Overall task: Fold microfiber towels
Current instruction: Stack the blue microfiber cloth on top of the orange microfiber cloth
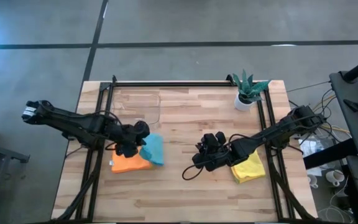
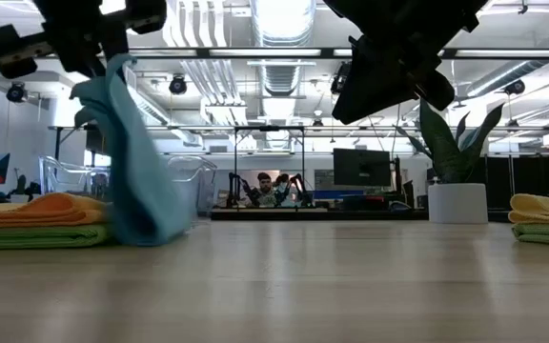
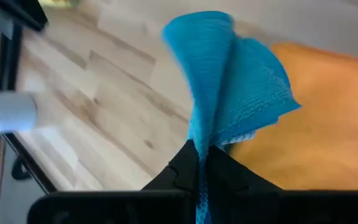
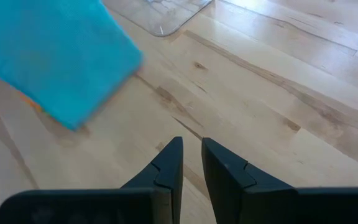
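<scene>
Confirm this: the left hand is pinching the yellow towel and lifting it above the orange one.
Not quite. The left hand pinches the teal blue towel, not yellow, as the left wrist view shows. It does hang over the orange towel.

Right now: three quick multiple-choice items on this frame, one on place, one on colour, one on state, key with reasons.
1. Where is the plant?
A. far right corner of the table
B. on the orange towel
C. in the tray

2. What colour is the towel held up off the table?
A. yellow
B. teal
C. orange

3. How is the right gripper?
A. clamped on a towel
B. slightly open, empty
C. resting on the plant

Key: 1 A, it stands by the far right frame corner. 2 B, the left gripper pinches the teal towel. 3 B, only bare table shows between its fingers.
</scene>
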